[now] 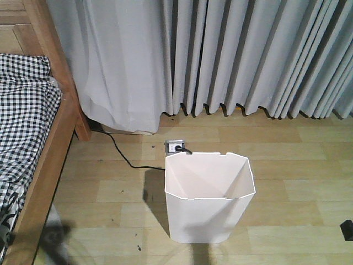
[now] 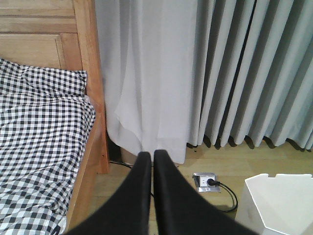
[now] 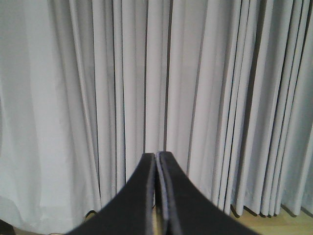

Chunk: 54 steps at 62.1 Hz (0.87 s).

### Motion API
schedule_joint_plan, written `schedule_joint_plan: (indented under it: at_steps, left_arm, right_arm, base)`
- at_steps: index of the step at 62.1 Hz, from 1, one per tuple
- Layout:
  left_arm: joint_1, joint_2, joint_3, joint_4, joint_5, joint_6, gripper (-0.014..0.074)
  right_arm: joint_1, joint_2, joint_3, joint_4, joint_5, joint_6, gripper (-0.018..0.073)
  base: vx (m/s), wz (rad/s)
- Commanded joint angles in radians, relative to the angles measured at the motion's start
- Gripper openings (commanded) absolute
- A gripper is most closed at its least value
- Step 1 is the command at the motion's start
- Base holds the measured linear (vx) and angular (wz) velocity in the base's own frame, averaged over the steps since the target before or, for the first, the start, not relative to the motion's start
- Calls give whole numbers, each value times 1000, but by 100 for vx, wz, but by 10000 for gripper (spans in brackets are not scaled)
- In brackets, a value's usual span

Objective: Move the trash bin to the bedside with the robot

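Observation:
The white trash bin point(image 1: 209, 199) stands upright on the wooden floor in the middle of the front view, empty, its rim notched; its corner point(image 2: 279, 203) also shows at the lower right of the left wrist view. The bed point(image 1: 27, 132) with a wooden frame and black-and-white checked bedding point(image 2: 39, 142) lies to the left, well apart from the bin. My left gripper point(image 2: 152, 155) is shut with nothing in it, pointing at the floor between bed and bin. Facing the curtains, my right gripper point(image 3: 157, 156) is shut and holds nothing.
Grey curtains point(image 1: 231, 55) hang along the far wall. A floor socket point(image 1: 175, 146) with a black cable point(image 1: 124, 154) plugged in sits just behind the bin, the cable running toward the bed corner. A small black object point(image 1: 347, 229) lies at the right edge.

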Motion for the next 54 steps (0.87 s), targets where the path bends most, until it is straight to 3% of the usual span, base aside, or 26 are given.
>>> schedule_joint_plan:
  at_steps: [1,54]
  left_arm:
    - [0,-14,12,-3,-83,-10,-6]
    - [0,-14,12,-3,-83,-10,-6]
  right_arm:
    - [-3,-16,7,-6,-71,-13,-9]
    - [-3,-16,7,0,-71,-12,-9]
  base:
    - [0,0]
    - [0,0]
